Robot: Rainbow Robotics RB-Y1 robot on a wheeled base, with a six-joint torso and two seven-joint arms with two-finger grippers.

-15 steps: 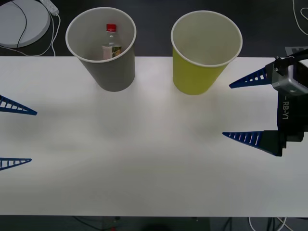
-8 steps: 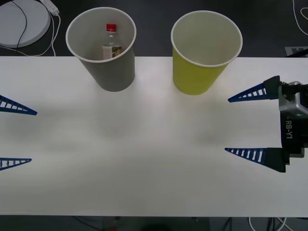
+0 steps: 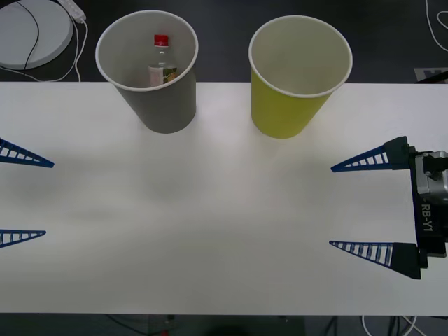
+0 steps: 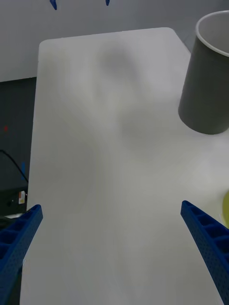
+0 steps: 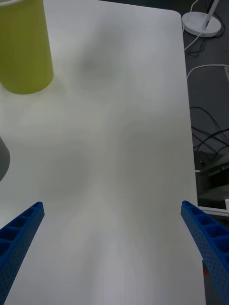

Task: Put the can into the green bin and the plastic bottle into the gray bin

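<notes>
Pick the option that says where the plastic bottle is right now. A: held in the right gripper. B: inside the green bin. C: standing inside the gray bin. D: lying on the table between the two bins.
C: the front view shows the plastic bottle upright inside the gray bin, red cap up, while the green bin beside it shows only its pale inside and the right gripper hangs open over the table, holding nothing.

"RB-Y1" on right arm point(image 3: 427, 224)
</notes>
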